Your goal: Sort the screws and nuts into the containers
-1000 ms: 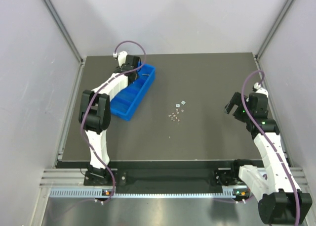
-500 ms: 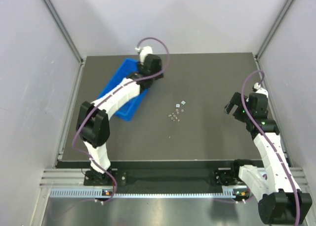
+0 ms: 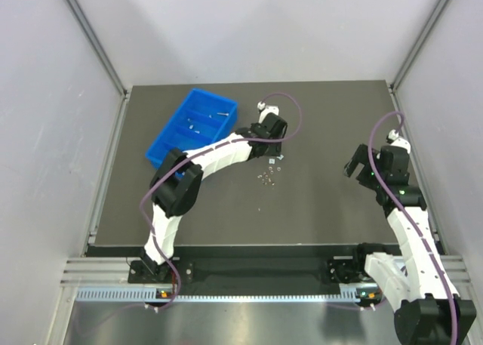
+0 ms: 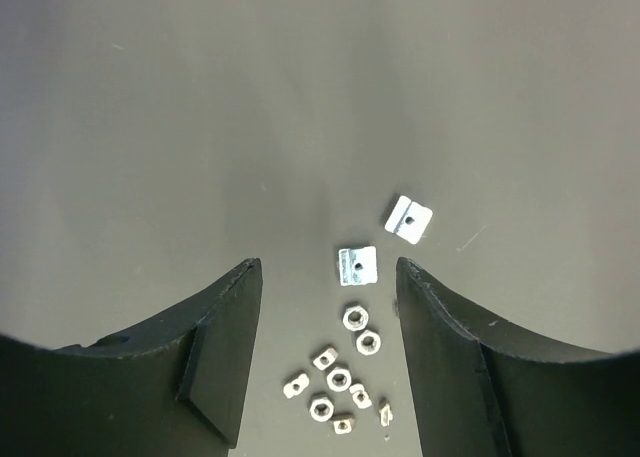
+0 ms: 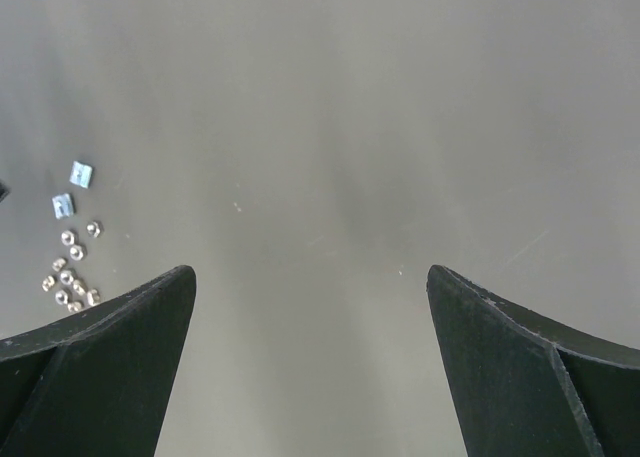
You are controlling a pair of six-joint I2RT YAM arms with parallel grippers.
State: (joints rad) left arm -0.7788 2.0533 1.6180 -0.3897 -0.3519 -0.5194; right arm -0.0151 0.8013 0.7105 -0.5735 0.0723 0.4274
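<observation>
Nuts (image 3: 268, 173) lie in a loose cluster at the middle of the top view. At upper left of that view sits the tray (image 3: 172, 123), angled on the table (image 3: 324, 111), with a few pale specks in its compartments that are too small to name. It is well apart from the cluster.

The left arm (image 3: 219, 150) reaches from lower left across to centre frame and ends just above the cluster. In the left wrist view the left gripper (image 4: 328, 269) has its jaws apart with nothing between them. The small hex nuts (image 4: 355, 319) sit at lower centre of that frame, in the gap between the two fingers. Two square nuts (image 4: 358, 264) lie just past the fingertips, the farther one up and to the right. The cluster's long axis runs from lower centre toward upper right, roughly along the fingers rather than across them. A thin sliver at the cluster's lower right edge may be one of the screws (image 4: 386, 413), but I cannot tell.

At the right of the top view the right gripper (image 5: 310, 272) hangs well apart from the cluster, jaws wide and empty. In its wrist view the pieces show only at the far left edge. The left gripper is plainly the nearer one, so the next pick looks like a straight descent onto one piece already bracketed by its fingers.
</observation>
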